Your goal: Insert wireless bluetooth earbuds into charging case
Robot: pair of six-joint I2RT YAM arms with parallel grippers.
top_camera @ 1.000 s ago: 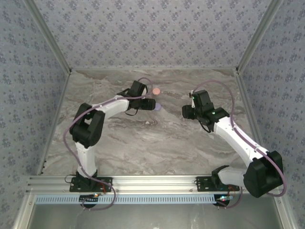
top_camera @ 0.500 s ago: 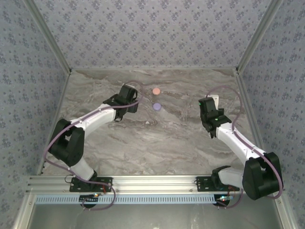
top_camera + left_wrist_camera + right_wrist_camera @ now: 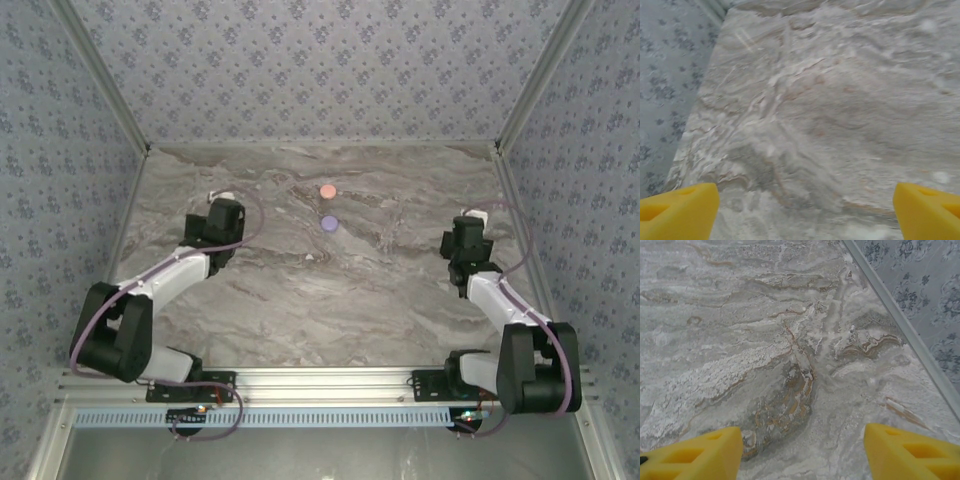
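Resting close together: pink disc (image 3: pixel 327 190), lavender disc (image 3: pixel 329 223) (insides hidden).

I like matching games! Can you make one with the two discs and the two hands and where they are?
1 pink disc; 2 lavender disc; 3 left hand; 4 right hand.
A by the right wall; B by the left wall; C middle, farther back; D middle, nearer the front.
Pairs: 1-C; 2-D; 3-B; 4-A.
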